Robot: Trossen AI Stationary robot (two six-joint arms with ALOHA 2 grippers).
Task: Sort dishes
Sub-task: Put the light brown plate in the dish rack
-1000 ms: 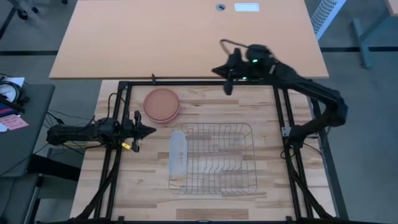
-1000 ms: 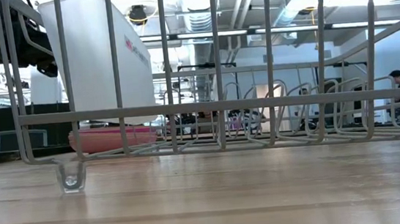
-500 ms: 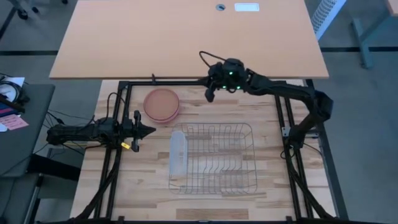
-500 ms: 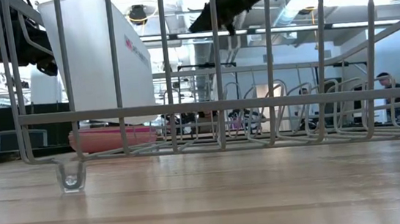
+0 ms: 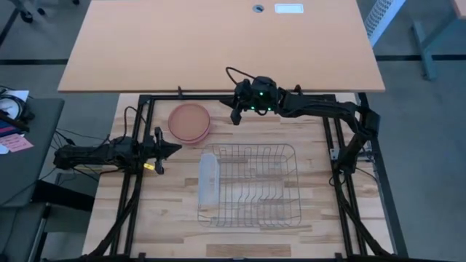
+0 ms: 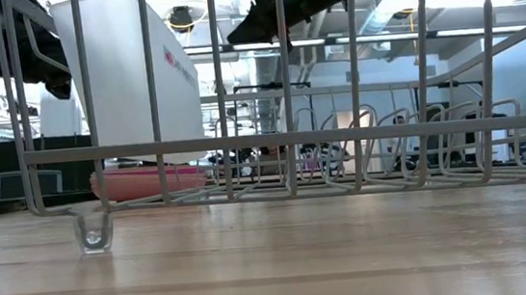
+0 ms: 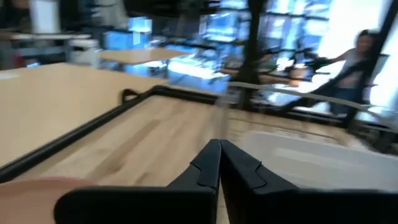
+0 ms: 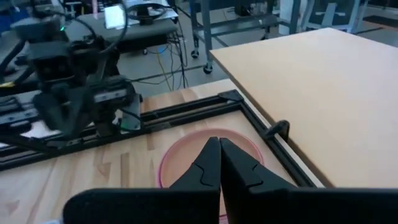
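Wooden table [image 5: 175, 218] with black frame bars round the sides. Stack of plates [image 5: 189, 121] lying flat near the far left corner, just beside the wire rack [image 5: 251, 185] and white tray [image 5: 208, 178]. Right gripper [image 5: 235, 114] now swung over from the far right, close to the plates, fingers pressed together, holding nothing. Looks ready for a first pick. Left gripper [image 5: 175, 150] waiting by the left bar, tips together, empty too. Little bare wood between plates and rack, and far bar close behind.
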